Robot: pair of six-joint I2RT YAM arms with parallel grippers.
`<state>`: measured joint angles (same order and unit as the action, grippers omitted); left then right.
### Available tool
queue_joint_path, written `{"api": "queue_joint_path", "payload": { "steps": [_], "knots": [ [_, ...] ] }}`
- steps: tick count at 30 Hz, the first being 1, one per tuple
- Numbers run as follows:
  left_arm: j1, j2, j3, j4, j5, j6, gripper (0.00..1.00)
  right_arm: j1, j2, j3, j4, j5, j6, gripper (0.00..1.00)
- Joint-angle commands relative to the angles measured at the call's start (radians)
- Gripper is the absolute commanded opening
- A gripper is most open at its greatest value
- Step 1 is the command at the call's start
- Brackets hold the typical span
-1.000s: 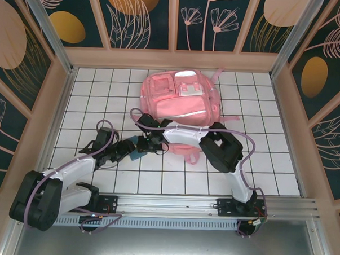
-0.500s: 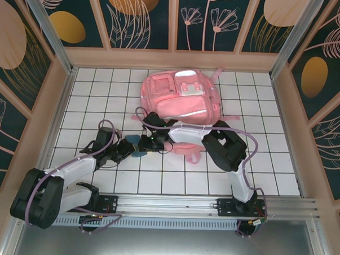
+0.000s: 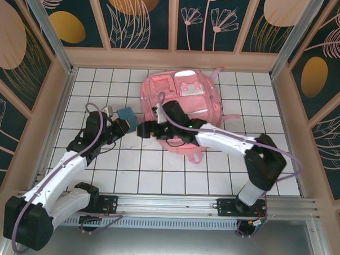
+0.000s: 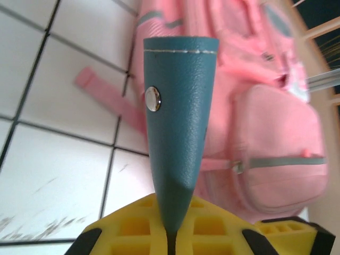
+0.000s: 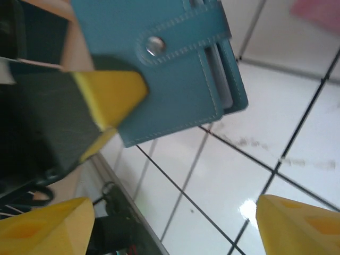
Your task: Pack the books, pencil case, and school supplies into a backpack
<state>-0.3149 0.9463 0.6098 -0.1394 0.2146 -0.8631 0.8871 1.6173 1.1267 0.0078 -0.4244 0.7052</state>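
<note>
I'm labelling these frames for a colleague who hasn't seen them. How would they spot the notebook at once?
Find the big pink backpack on the white tiled table. Just off its left side, the left end effector pinches the notebook above the tiles. It is the only blue-teal thing there, with a stitched strap and a silver snap.

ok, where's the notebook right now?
Top external view: the notebook is clamped in the left end effector, just left of the pink backpack, with the open right end effector close beside it.
</note>
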Motion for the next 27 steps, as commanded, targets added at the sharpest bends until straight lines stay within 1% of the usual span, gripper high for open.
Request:
{"api": "queue_joint_path", "payload": {
  "steps": [1,4,7,9,11,14,19,21,24,27],
  "knots": [
    [0.0,0.023,0.041,0.138,0.086,-0.037,0.08,-0.06,-0.075,-0.097,0.18,-0.049,0.076,0.86],
    [-0.001,0.067,0.046,0.31,0.185,-0.137,0.08,-0.105,-0.129,-0.155,0.27,-0.066,0.132,0.9],
    [-0.01,0.108,0.034,0.488,0.218,-0.242,0.07,-0.139,-0.152,-0.183,0.33,-0.077,0.178,0.9],
    [-0.023,0.141,0.024,0.606,0.238,-0.317,0.07,-0.162,-0.152,-0.211,0.404,-0.087,0.233,0.91],
    [-0.042,0.18,0.032,0.676,0.26,-0.363,0.07,-0.177,-0.139,-0.235,0.492,-0.103,0.29,0.9],
    [-0.074,0.227,0.057,0.71,0.269,-0.402,0.07,-0.194,-0.113,-0.239,0.566,-0.116,0.358,0.88],
    [-0.102,0.257,0.071,0.729,0.255,-0.441,0.07,-0.194,-0.092,-0.199,0.551,-0.123,0.366,0.8],
    [-0.107,0.266,0.073,0.741,0.259,-0.458,0.06,-0.194,-0.096,-0.191,0.542,-0.11,0.366,0.75],
    [-0.111,0.271,0.067,0.754,0.261,-0.48,0.06,-0.194,-0.097,-0.187,0.541,-0.094,0.373,0.62],
    [-0.111,0.262,0.053,0.758,0.262,-0.489,0.05,-0.189,-0.099,-0.188,0.579,-0.09,0.372,0.56]
  ]
}}
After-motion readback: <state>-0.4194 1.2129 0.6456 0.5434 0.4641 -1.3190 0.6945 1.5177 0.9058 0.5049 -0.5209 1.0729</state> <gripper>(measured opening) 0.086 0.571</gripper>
